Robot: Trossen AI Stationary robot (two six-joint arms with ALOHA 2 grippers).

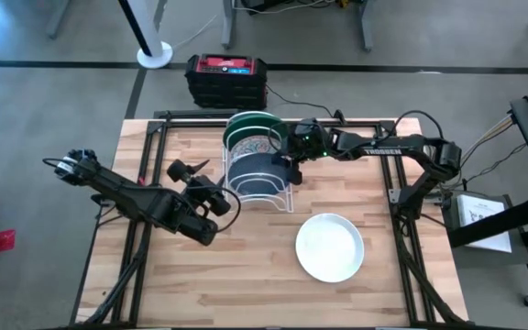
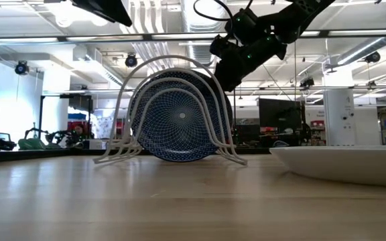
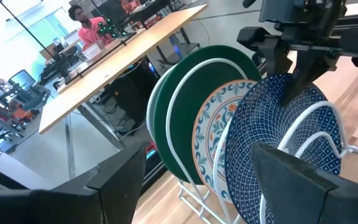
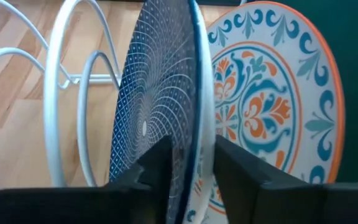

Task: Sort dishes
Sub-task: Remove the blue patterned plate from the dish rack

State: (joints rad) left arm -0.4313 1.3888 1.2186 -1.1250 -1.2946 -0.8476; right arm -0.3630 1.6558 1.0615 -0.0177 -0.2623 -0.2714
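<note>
In front of the white wire rack [image 1: 262,188] lies the plain white dish [image 1: 330,246]; in it the right gripper [image 4: 191,165] straddles the blue dish's [image 4: 157,106] rim, floral dish [image 4: 272,99] and green dish [image 3: 188,81] behind; beside it the left gripper [image 3: 197,180] gapes empty.

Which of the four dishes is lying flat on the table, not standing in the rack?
The plain white dish. It lies flat on the table, apart from the wire rack, while the blue, floral and green dishes stand upright in it.
</note>
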